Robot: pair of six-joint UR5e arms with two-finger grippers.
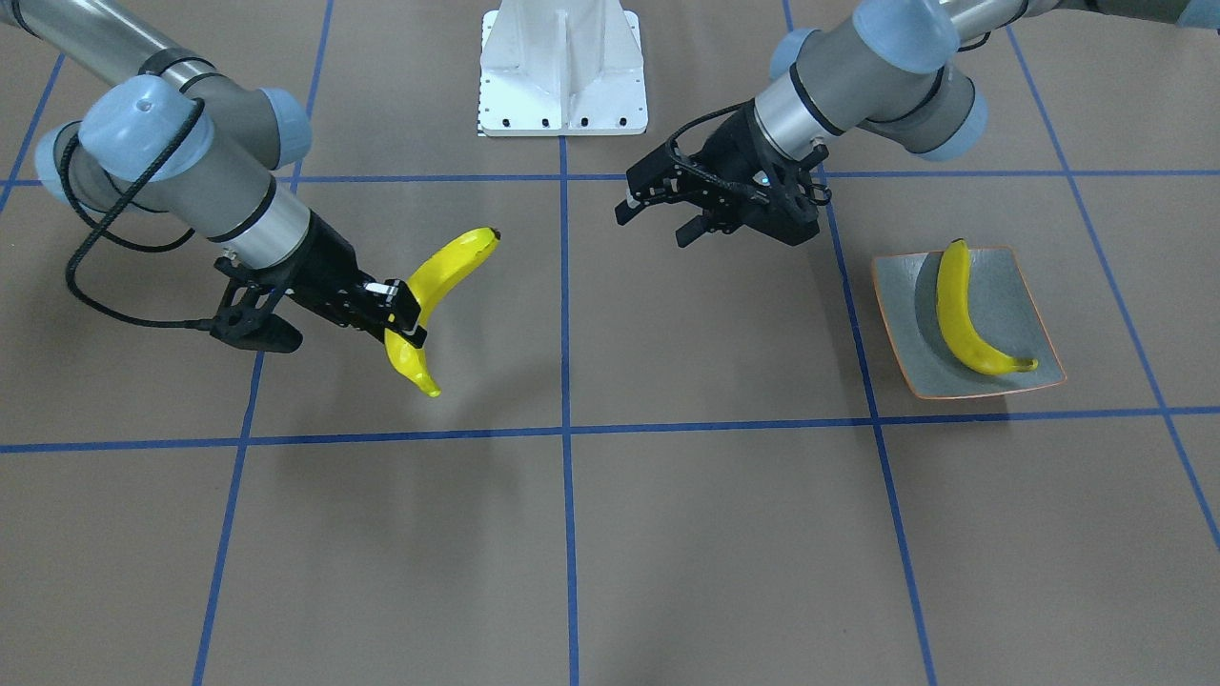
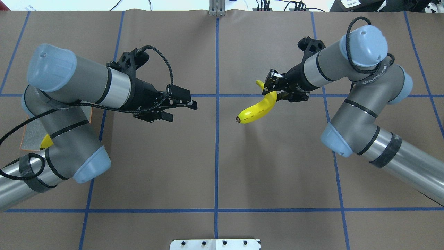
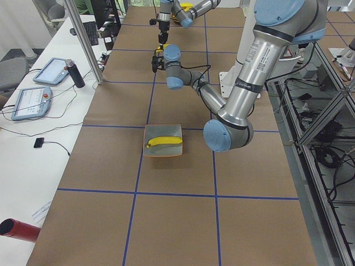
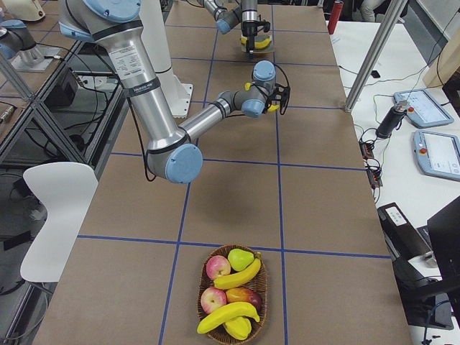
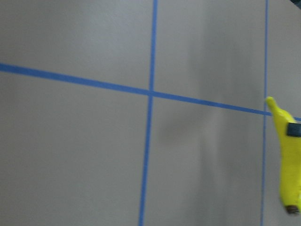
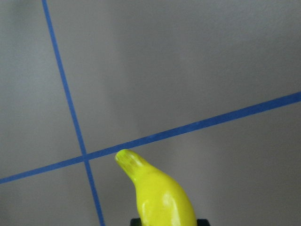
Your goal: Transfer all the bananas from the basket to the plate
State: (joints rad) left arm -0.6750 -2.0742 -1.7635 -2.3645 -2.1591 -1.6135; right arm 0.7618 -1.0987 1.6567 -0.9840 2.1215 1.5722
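Observation:
My right gripper (image 1: pixel 405 314) is shut on a yellow banana (image 1: pixel 448 272) and holds it above the table, right of centre in the overhead view (image 2: pixel 258 109). The held banana also shows in the right wrist view (image 6: pixel 155 193) and at the edge of the left wrist view (image 5: pixel 288 155). My left gripper (image 1: pixel 656 221) is open and empty near the table's middle, facing the banana. The grey-green plate (image 1: pixel 1010 314) holds one banana (image 1: pixel 963 310); in the overhead view my left arm mostly hides the plate (image 2: pixel 31 135). The basket (image 4: pixel 205 298) holds two bananas (image 4: pixel 237 275).
The basket also holds apples (image 4: pixel 218 267) and a pear (image 4: pixel 241 256), at the table's end on my right. The white robot base (image 1: pixel 562 71) stands at the table's edge between the arms. Blue tape lines cross the brown table.

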